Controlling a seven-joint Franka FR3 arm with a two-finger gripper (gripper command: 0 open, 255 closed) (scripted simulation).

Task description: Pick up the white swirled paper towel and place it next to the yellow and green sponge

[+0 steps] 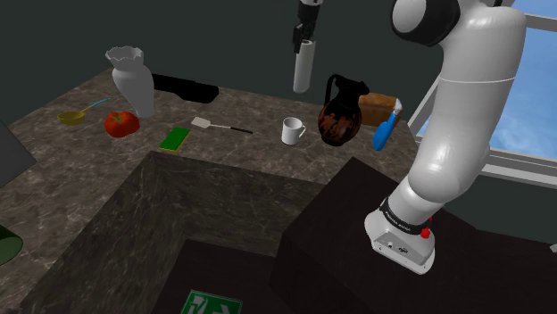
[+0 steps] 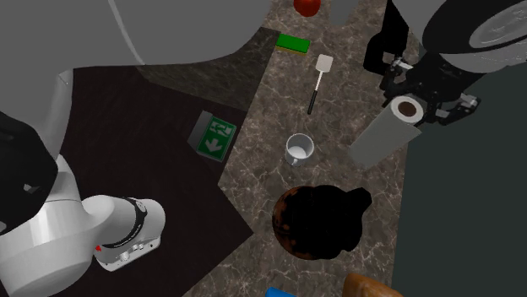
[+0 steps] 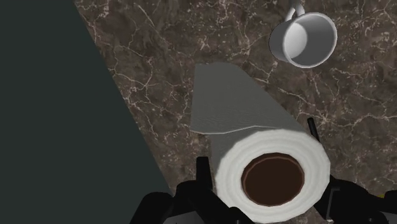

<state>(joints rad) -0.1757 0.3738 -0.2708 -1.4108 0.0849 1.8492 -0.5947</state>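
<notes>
- A white paper towel roll is seen end-on, with a brown core at its near end.
- The black gripper clasps the roll, with a finger against each side.
- Behind the roll is a dark brown marbled worktop with pale veins.
- A white mug stands on the worktop past the roll's far end, apart from it.
- The worktop's straight edge meets a flat dark grey area; the roll is nearer that edge than the mug is.

In the shoulder view, a dark jug stood at the white mug's two o'clock. A red tomato lay at the vase's seven o'clock.
</notes>
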